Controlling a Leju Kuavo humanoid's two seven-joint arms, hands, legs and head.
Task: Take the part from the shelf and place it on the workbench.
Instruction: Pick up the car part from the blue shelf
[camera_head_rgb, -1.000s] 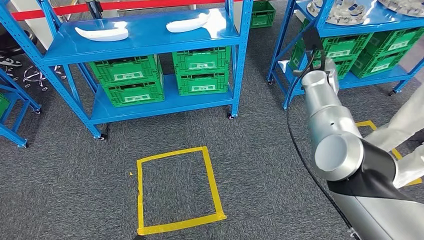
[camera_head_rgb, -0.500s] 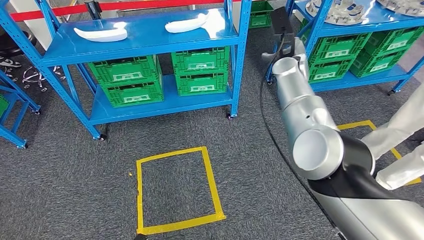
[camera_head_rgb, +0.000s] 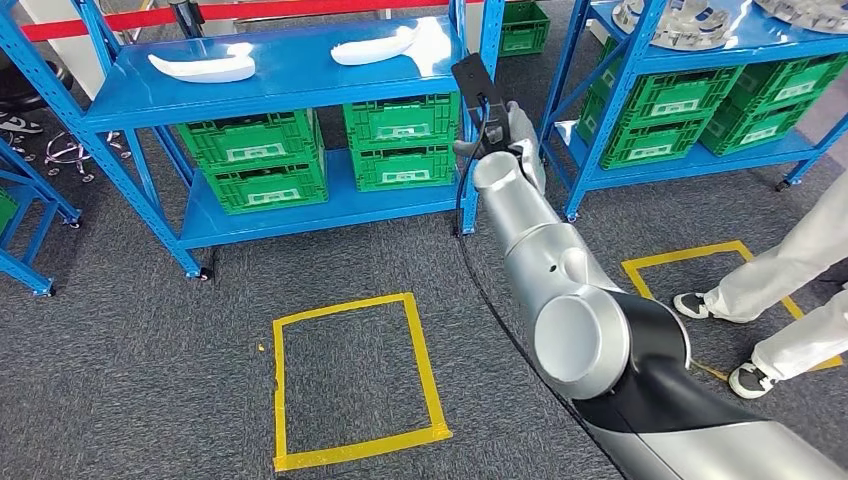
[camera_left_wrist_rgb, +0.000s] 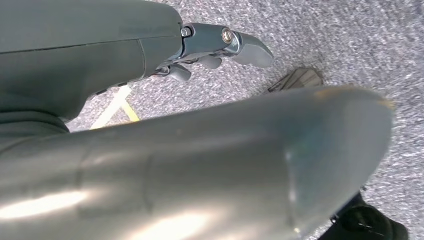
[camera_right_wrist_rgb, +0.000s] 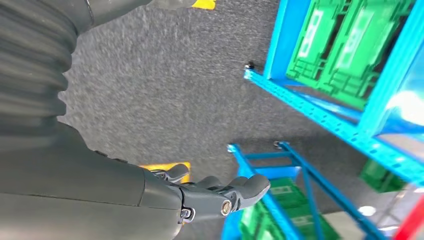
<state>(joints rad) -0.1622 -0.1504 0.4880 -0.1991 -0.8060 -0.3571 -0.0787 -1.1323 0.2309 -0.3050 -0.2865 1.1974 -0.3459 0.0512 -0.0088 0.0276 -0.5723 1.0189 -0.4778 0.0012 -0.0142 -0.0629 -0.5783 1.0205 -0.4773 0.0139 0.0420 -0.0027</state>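
Nearest to me, my left hand (camera_left_wrist_rgb: 220, 47) hangs low beside the body over the grey carpet (camera_head_rgb: 150, 340), fingers loosely curled with nothing in them; I judge it parked there simply because this reach does not call for it. Just ahead on the floor is a yellow tape square (camera_head_rgb: 352, 380), which I take for a standing mark facing the rack.

My right arm (camera_head_rgb: 560, 270) is raised and stretched forward and up across the middle of the head view, elbow close to the camera and forearm running toward the upright between the two racks. My right hand (camera_right_wrist_rgb: 220, 192) at its far end shows in the wrist view with fingers gently bent and apart, holding nothing.

Beyond it stands the blue shelf (camera_head_rgb: 280, 90), green crates (camera_head_rgb: 262, 158) stowed on the lower level. The white part (camera_head_rgb: 376, 46) lies flat on the top level near the right-hand post, a second white part (camera_head_rgb: 203, 67) further along; they sit midway back on the open shelf, I judge, so a hand can lift them straight off. The hand is below and to the side of the nearer part, not touching it.

A person's legs (camera_head_rgb: 770, 300) stand by the neighbouring rack.
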